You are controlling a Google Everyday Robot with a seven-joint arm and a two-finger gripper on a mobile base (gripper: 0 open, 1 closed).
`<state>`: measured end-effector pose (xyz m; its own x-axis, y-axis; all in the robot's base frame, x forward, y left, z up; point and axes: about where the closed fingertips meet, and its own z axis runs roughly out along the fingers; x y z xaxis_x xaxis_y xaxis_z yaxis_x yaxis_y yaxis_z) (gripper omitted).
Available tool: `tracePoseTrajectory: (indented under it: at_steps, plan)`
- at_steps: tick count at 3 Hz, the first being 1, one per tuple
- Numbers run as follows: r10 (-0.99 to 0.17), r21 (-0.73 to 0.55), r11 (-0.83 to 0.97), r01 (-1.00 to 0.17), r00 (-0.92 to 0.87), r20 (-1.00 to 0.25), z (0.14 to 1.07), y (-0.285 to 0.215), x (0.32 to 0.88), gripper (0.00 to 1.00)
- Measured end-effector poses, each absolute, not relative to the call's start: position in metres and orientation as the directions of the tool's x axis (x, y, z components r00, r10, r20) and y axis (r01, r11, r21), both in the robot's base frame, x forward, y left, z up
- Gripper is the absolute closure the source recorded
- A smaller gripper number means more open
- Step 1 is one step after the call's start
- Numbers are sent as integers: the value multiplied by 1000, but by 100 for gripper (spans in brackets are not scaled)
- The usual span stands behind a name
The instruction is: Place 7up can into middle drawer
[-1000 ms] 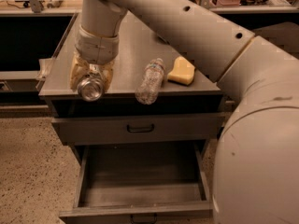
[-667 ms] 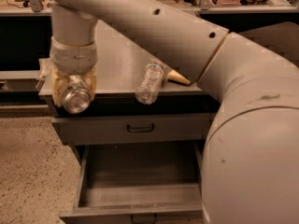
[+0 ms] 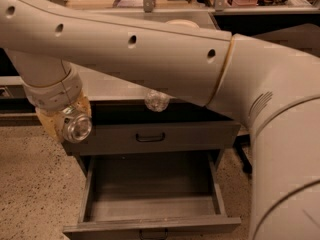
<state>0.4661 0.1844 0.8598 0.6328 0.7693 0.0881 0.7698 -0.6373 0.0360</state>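
Note:
My gripper (image 3: pixel 69 123) is at the left, in front of the cabinet's left front corner, just above the height of the cabinet top. It is shut on the 7up can (image 3: pixel 76 127), whose round silver end faces the camera; its patterned side is hidden by the yellowish fingers (image 3: pixel 49 126). The middle drawer (image 3: pixel 150 223) is pulled fully open below and right of the gripper, and its grey inside looks empty. My big white arm crosses the whole top of the view and hides most of the cabinet top.
The closed upper drawer front (image 3: pixel 190 134) with its dark handle (image 3: pixel 150 137) is above the open drawer. A clear plastic bottle (image 3: pixel 157 100) lies on the cabinet top, end toward me. Speckled floor (image 3: pixel 35 184) lies to the left.
The gripper with the can has moved left and down, off the cabinet top to its left front corner. The arm now covers more of the view.

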Motion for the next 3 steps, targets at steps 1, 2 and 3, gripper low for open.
tracePoseTrajectory:
  at_steps: [1, 2, 3]
  plan:
    - [810, 121, -586, 801, 576, 110, 858, 188, 461, 100]
    - [860, 289, -504, 814, 505, 78, 827, 161, 463, 100]
    - [916, 389, -394, 833, 391, 89, 822, 136, 428, 100]
